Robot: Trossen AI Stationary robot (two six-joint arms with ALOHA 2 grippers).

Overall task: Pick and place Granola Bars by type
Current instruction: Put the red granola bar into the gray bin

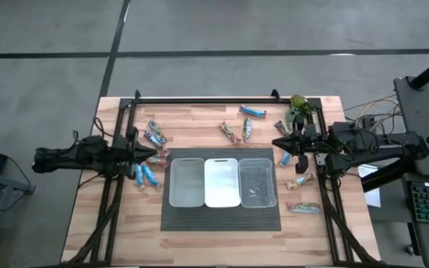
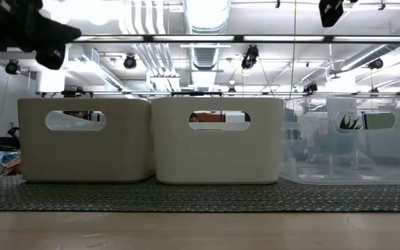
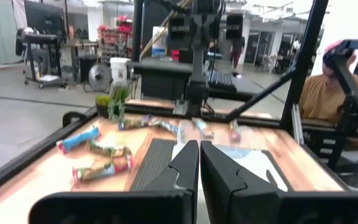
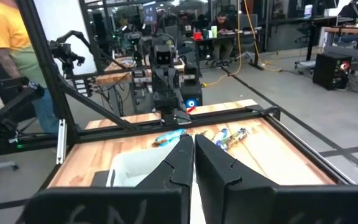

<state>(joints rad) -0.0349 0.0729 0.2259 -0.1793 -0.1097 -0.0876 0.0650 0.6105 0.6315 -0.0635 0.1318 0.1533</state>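
Granola Bars (image 1: 150, 135) lie scattered on the wooden table (image 1: 199, 242), none in any bin: 1 cluster at 9 o'clock of the bins, blue and mixed wrappers, just beside the left gripper's tip; 3 more at 12 o'clock near the table's far edge, incl. a blue one (image 1: 253, 112); several at 3 o'clock by the right arm, 1 lying near the mat's 4 o'clock corner (image 1: 304, 208). 3 bins sit in a row touching on a dark ribbed mat (image 1: 222, 219) at table centre: left bin (image 1: 186, 181) and middle bin (image 1: 222, 182) look whitish, right bin (image 1: 258, 182) is clear. In the low view all 3 stand upright, handle cutouts facing the camera, bars barely visible at the far left edge. Left gripper (image 1: 153, 154) hovers at 9 o'clock of the bins, fingers pressed together, holding nothing; its wrist view shows the 2 dark fingers (image 3: 185, 171) closed with only a thin seam. Right gripper (image 1: 276, 143) hovers at 2 o'clock of the bins, also fully closed and empty. Green leafy plant (image 1: 299, 105) sits at the table's 1 o'clock corner. A person in a tan top (image 3: 328, 102) is seated beyond the table in the left wrist view; another in yellow (image 4: 8, 37) shows in the right wrist view.
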